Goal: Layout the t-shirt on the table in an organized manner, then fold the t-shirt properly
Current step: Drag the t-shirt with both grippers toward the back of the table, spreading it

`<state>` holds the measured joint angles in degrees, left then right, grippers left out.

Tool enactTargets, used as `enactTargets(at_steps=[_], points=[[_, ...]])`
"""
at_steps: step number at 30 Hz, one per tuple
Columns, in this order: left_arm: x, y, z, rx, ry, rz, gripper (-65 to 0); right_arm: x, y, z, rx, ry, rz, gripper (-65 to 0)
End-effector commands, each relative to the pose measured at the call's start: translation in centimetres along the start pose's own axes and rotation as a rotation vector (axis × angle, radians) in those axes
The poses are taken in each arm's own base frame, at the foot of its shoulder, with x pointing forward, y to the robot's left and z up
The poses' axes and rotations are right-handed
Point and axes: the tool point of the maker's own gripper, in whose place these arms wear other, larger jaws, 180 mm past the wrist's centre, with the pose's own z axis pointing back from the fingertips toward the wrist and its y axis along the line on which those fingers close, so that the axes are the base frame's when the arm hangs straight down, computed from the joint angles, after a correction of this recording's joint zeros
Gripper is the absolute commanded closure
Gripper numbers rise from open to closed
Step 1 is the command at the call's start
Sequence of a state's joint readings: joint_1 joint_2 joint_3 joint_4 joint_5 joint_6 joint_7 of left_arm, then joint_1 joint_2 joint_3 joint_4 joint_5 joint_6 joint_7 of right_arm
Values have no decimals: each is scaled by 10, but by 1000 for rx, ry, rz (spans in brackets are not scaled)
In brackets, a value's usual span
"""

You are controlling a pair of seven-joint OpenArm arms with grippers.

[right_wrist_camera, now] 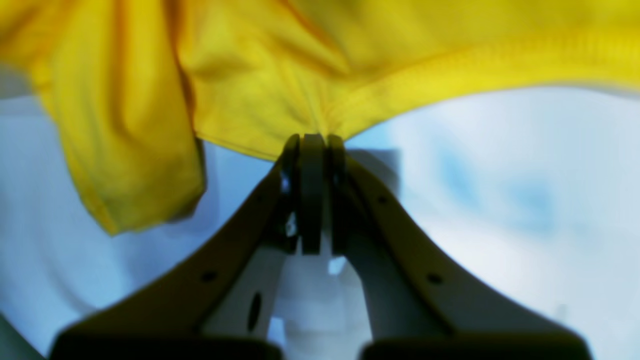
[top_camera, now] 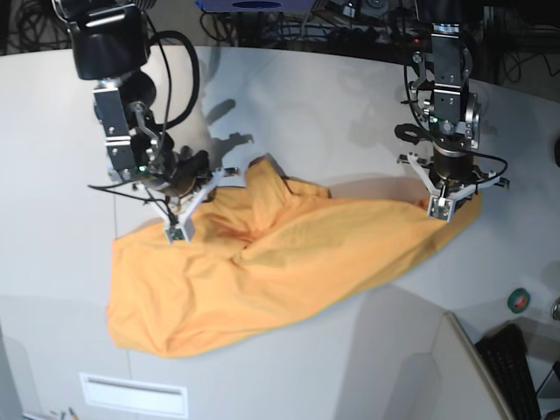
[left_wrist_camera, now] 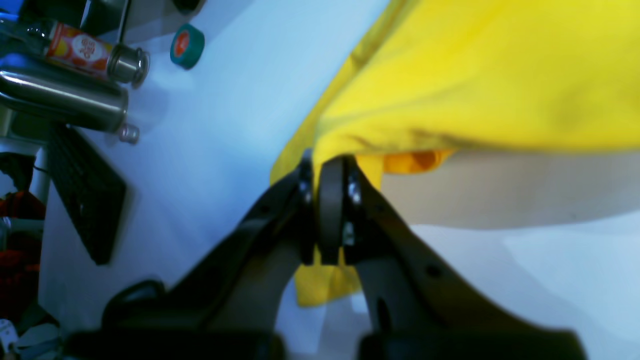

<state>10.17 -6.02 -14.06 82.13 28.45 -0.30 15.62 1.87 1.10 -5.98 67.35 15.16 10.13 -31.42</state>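
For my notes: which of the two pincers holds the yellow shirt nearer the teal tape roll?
The left pincer, gripping the orange-yellow cotton t-shirt at the edge beside the teal tape roll.

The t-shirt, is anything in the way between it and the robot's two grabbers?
Nothing is. The left gripper and the right gripper are each shut on the t-shirt, pinching its edge directly. The table around the cloth shows no obstacle; the tape roll sits off to the side.

One t-shirt [top_camera: 262, 271] counted, one table [top_camera: 297, 105], two grippers, left gripper [top_camera: 440, 208] and right gripper [top_camera: 176, 232], two metal bottles [left_wrist_camera: 65, 97], one roll of green tape [left_wrist_camera: 187, 46], one black keyboard [left_wrist_camera: 85, 192].
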Motion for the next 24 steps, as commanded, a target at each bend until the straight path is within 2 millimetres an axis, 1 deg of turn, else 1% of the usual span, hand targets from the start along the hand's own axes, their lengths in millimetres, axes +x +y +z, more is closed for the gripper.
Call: enactTargets(at_steps=[1, 3, 5, 7, 11, 12, 13, 14, 17, 20, 22, 24], points=[[11, 10, 0, 28, -40, -6, 0, 14, -4, 9, -12, -35, 22, 0], [8, 7, 0, 22, -34, -7, 0, 12, -13, 22, -31, -38, 48, 0], [11, 0, 1, 6, -41, -13, 0, 10, -26, 34, -60, -37, 56, 0], [10, -18, 6, -39, -45, -36, 0, 7, -40, 44, -91, -35, 29, 0], [16, -56, 16, -132, -70, -83, 0, 7, -70, 59, -153, -32, -33, 0], [15, -63, 18, -151, -70, -91, 0, 3, -81, 63, -175, -21, -48, 0], [13, -71, 19, -170, -65, -98, 0, 4, -92, 69, -199, -21, -50, 0], [8, -78, 19, -186, -53, -104, 0, 6, -98, 75, -212, -26, -50, 0], [-9, -92, 17, -221, -10, -117, 0, 8, -111, 92, -249, -36, -36, 0], [-24, -101, 17, -243, 29, -126, 0, 14, -119, 107, -278, -60, -35, 0], [-26, -111, 19, -269, 29, -140, 0, 15, -123, 112, -291, -59, -46, 0], [-26, -115, 21, -279, 26, -148, 0, 14, -128, 115, -300, -57, -57, 0]])
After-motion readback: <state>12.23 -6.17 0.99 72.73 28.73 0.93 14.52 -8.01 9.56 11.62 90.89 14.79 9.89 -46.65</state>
